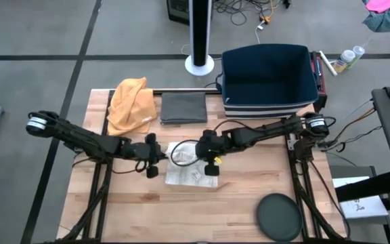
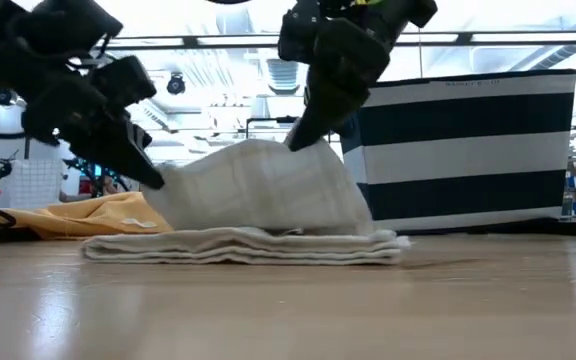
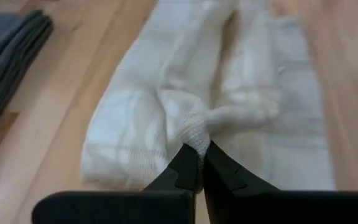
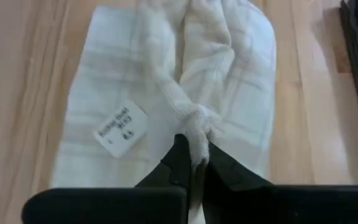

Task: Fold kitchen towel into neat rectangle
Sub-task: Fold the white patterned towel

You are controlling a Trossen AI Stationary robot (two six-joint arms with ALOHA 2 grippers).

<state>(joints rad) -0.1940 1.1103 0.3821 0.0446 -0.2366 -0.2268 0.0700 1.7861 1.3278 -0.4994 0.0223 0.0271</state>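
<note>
1. The white kitchen towel lies mid-table, in front of the grey folded cloth.
2. Its long axis seems to run from the table's left toward its right, though the arms hide much of it from above.
3. The left gripper is clamped on a bunched towel edge.
4. The right gripper is pinched shut on the opposite edge, lifting it.

The wooden table bears a white towel, orange cloth, grey cloth (folded), striped bin, dark disc.
</note>
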